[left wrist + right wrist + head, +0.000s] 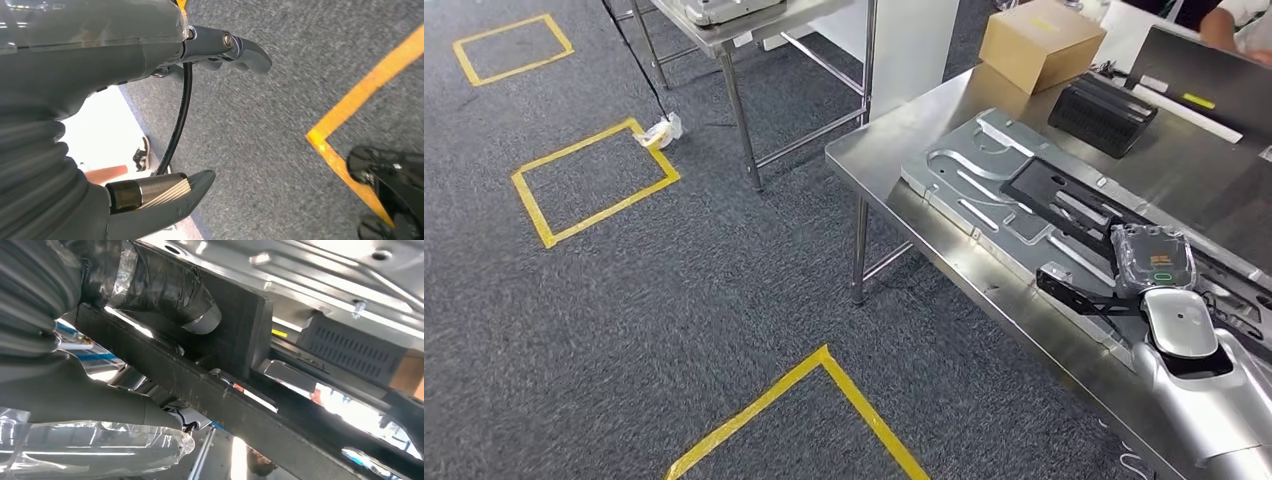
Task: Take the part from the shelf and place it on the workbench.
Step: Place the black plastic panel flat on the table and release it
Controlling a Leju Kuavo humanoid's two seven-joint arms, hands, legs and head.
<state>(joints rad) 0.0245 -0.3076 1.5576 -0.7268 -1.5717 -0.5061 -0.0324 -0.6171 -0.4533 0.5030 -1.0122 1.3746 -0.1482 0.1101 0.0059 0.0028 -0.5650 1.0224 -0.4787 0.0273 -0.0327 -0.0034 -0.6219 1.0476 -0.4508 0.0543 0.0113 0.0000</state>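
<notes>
Grey carpet (674,300) marked with yellow tape squares (594,180) is surrounding a steel bench (904,150) at the right of the head view. Fingers (195,300) of the right hand (1152,262) are wrapping a black frame (1089,298), seemingly to steady it as it is being set on the silver part (984,190), a long pressed-metal panel with ribs and cut-outs, lying flat along the bench's near edge. Fingers (245,47) of the left hand (100,90) are hanging apart over the carpet, holding nothing. Farther back, a cardboard box (1041,42) is resting at the upper right.
</notes>
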